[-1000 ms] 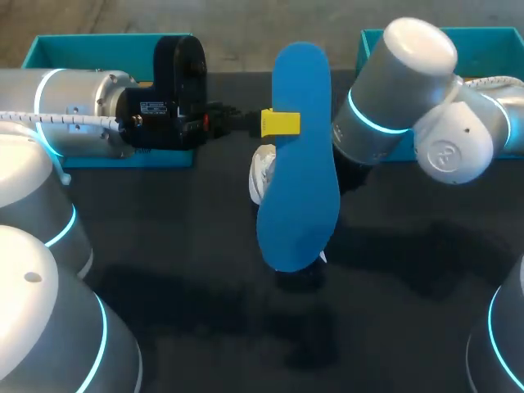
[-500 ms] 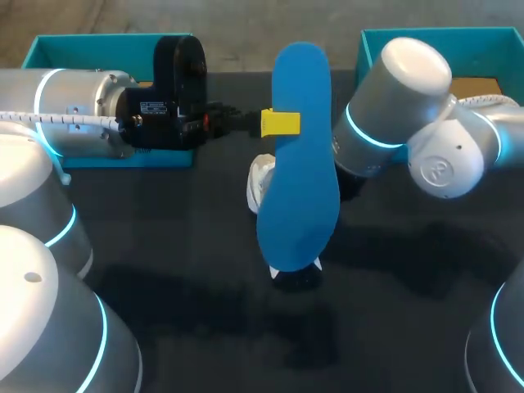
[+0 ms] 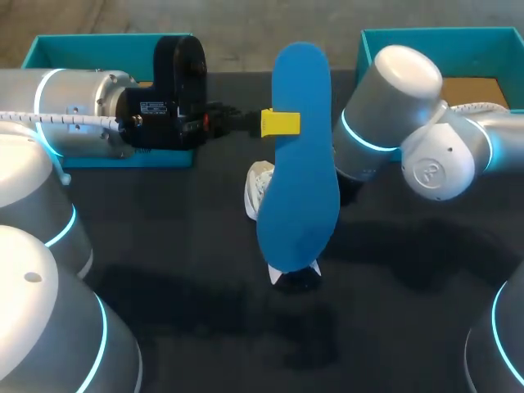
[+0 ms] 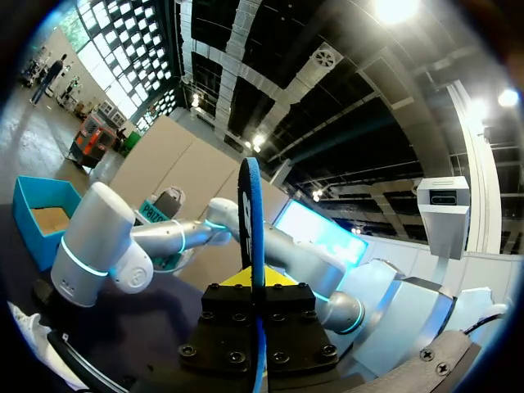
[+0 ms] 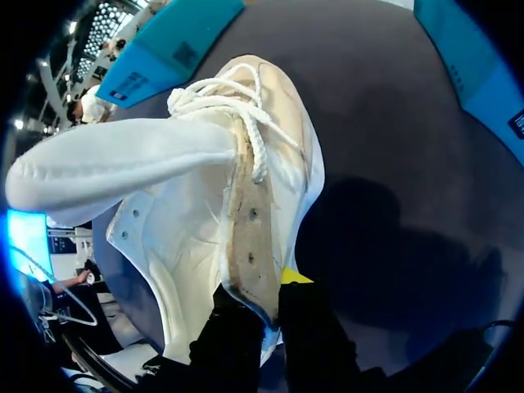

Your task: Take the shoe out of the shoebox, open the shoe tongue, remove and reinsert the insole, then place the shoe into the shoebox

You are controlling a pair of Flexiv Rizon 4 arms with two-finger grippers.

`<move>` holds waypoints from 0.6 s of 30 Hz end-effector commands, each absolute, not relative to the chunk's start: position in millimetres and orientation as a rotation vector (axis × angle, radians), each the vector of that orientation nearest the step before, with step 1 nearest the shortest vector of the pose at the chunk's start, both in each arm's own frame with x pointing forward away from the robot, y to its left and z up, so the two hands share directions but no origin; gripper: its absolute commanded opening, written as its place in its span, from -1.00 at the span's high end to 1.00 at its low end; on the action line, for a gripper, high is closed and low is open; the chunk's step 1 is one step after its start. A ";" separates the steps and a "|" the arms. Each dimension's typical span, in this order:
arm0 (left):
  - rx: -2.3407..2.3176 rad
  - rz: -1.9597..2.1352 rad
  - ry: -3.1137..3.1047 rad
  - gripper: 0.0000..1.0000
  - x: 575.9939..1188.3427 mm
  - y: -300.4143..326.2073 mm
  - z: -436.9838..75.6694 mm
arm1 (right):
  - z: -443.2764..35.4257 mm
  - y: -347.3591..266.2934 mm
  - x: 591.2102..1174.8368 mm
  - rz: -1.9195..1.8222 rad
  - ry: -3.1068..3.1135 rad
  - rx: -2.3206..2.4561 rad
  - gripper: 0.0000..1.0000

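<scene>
Left jaws clamp blue insole (image 3: pixel 299 155), right jaws white shoe (image 5: pixel 205 205); box label (image 5: pixel 186 54) illegible.

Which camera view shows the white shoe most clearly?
The right wrist view: the shoe fills it, tongue and laces visible. In the head view the blue insole hides most of it; the left wrist view barely shows it.

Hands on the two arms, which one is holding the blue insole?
The left hand, on the arm at the head view's left, is shut on the edge of the blue insole; the right hand grips the white shoe instead.
</scene>
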State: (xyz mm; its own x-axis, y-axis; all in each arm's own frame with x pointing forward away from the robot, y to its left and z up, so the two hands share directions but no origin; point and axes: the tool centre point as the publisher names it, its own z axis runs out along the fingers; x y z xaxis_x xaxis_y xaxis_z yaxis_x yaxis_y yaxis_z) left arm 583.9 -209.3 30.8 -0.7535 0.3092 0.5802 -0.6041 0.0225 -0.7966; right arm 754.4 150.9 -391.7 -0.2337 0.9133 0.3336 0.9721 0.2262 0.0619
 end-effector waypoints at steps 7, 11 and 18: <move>0.304 1.801 -1.657 1.00 583.9 -210.1 30.0 | -376.6 154.7 750.3 -0.395 -2.252 -1.795 -1.00; 0.304 1.801 -1.657 1.00 583.9 -210.1 30.0 | -364.7 152.3 746.3 -0.410 -2.243 -1.820 -1.00; 0.304 1.801 -1.657 1.00 583.9 -210.1 30.0 | -339.8 147.2 740.8 -0.475 -2.213 -1.811 -1.00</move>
State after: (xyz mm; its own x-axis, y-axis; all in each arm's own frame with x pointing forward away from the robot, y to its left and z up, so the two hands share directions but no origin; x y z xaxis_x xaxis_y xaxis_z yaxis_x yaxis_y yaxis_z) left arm 583.9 -209.3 30.8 -0.7535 0.3092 0.5802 -0.6041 0.0225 -0.7966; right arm 748.7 158.8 -351.3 -0.2023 0.9074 0.3684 0.9793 0.1839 0.0846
